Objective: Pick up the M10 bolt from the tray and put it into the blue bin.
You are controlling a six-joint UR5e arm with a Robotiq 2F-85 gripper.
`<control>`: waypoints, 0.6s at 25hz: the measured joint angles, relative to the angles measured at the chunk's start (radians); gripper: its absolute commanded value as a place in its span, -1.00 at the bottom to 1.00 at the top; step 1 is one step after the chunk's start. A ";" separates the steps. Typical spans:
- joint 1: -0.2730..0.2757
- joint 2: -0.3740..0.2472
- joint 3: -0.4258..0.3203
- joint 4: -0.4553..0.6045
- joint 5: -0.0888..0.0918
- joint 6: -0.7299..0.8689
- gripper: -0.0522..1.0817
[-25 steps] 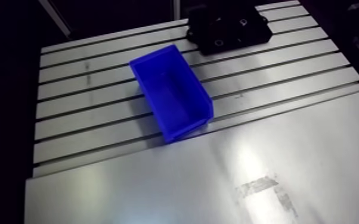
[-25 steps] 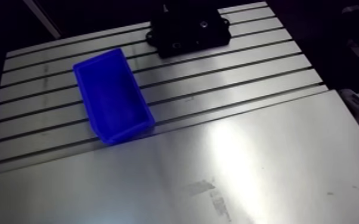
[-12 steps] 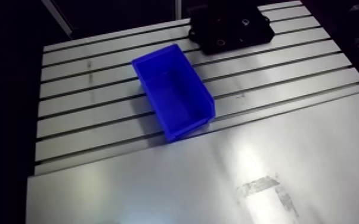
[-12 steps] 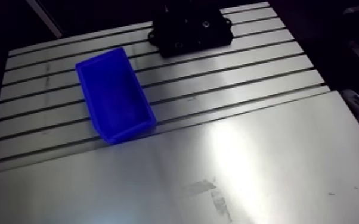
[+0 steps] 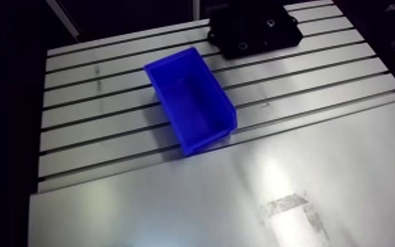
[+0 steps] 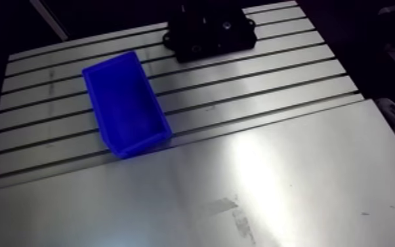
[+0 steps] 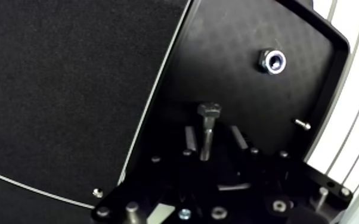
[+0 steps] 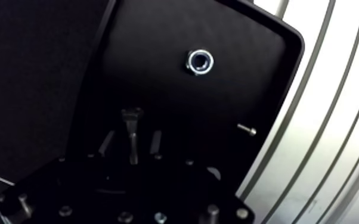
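Note:
In the wrist view the M10 bolt (image 7: 207, 128) lies on the black tray (image 7: 229, 89), its hex head pointing away from me. My gripper (image 7: 213, 138) hangs over it, open, with one dark fingertip (image 7: 189, 137) on each side of the shank and a gap to both. The blue bin (image 5: 190, 98) stands on the slotted table in the arm view, with nothing visible inside. The tray (image 5: 252, 29) sits at the table's far edge, beyond the bin. The gripper shows in the arm view as a dark shape over the tray.
A shiny nut (image 7: 272, 61) rests farther ahead on the tray, and a small screw (image 7: 303, 124) lies near the tray's rim beside the gripper. A dark mat (image 7: 68, 89) borders the tray. A smooth metal sheet (image 5: 239, 203) covers the near part of the table.
The arm view has shifted slightly, so the camera moved a little. The bin and tray have kept their places on the table.

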 measured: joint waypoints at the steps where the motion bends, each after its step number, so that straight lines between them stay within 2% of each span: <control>1: 0.000 0.000 0.000 0.000 0.000 0.000 0.20; 15: 0.000 0.001 0.000 -0.031 -0.004 0.000 0.28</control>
